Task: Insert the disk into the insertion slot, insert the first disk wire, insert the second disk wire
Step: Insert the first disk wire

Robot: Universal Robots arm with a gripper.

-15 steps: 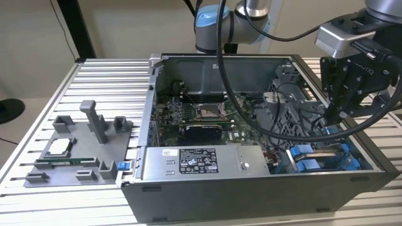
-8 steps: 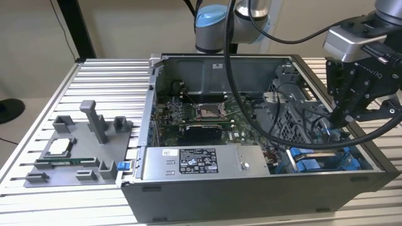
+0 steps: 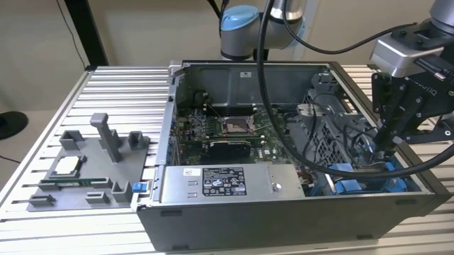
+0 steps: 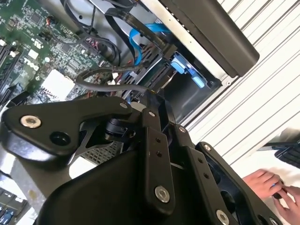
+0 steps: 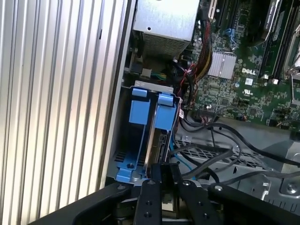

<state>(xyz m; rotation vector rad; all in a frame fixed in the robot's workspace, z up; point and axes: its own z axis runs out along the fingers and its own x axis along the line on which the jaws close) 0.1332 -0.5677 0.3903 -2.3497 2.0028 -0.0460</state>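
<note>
The disk [image 5: 153,143] stands on edge inside the insertion slot [image 5: 133,161], held between the blue clips [image 5: 165,111] of its carrier. In the exterior view the slot [image 3: 354,187] is at the case's front corner on the exterior view's right. My gripper [image 5: 162,171] is right over the disk's near end, shut on the plug of a black disk wire [image 4: 110,84] that leads in to the fingertips. In the exterior view the gripper [image 3: 377,155] reaches down into that corner. A blue disk wire [image 4: 140,33] loops beside the bay.
The open computer case [image 3: 284,223] lies on a slatted metal table [image 3: 120,90]. A silver power-supply box [image 3: 227,183] sits at its front, the green motherboard [image 3: 234,127] in the middle. A grey fixture [image 3: 92,170] stands on the exterior view's left. A person's hand [image 4: 274,187] rests outside the case.
</note>
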